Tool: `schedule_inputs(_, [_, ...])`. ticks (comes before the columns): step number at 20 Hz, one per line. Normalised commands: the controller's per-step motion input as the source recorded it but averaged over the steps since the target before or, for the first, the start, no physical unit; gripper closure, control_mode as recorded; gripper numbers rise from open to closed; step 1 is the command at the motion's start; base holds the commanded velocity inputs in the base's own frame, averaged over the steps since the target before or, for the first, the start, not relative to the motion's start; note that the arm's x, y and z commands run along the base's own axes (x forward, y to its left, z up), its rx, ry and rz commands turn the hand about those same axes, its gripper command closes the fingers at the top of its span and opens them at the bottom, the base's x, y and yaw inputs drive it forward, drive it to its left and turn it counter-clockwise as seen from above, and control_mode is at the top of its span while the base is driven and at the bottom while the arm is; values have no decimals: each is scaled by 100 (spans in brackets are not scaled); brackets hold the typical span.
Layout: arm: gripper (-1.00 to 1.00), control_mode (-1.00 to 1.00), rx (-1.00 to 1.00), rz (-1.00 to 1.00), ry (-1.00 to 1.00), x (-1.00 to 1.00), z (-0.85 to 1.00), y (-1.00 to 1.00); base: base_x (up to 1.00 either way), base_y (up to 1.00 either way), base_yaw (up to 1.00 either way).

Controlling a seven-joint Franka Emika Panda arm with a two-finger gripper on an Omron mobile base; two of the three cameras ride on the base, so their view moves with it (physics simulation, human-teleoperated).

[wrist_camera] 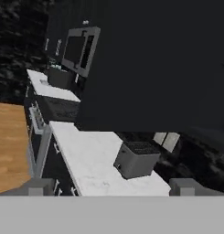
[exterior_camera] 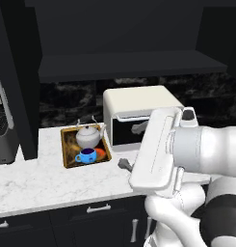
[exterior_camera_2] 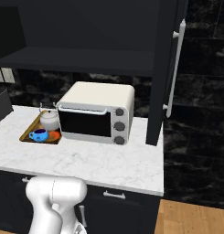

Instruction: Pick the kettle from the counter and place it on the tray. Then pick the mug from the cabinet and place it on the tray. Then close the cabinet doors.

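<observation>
Two items already on tray, centre-left of left base view: kettle behind, blue mug in front. Cabinet doors open; right door edge-on, upper right of right base view, bar handle vertical. Gripper fingers spread wide, empty, facing dark door panel filling upper right of hand view. Judged next: push doors shut.

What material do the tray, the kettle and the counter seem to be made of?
Tray: probably wood, with a tan rim and a dark painted bottom. Kettle: likely glazed ceramic or metal, with a silver-white sheen. Counter: looks like polished marble, white with grey veins.
</observation>
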Motion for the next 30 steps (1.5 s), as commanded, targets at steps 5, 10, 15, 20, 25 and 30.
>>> schedule_inputs(5, [-100, -100, -23, 3, -56, -37, -2, 88, 0, 0, 0])
schedule_inputs(10, [-100, -100, -23, 1, 7, -6, 8, 77, 0, 0, 0])
schedule_inputs(15, [-100, -100, -36, 7, -18, -5, 23, 65, 0, 0, 0])
schedule_inputs(20, [-100, -100, -30, 0, -36, 5, 22, 52, 0, 0, 0])
schedule_inputs(25, [-100, -100, -27, 0, -34, 12, 4, 49, 0, 0, 0])
schedule_inputs(30, [-100, -100, -16, 0, -4, 28, 17, 27, 0, 0, 0])
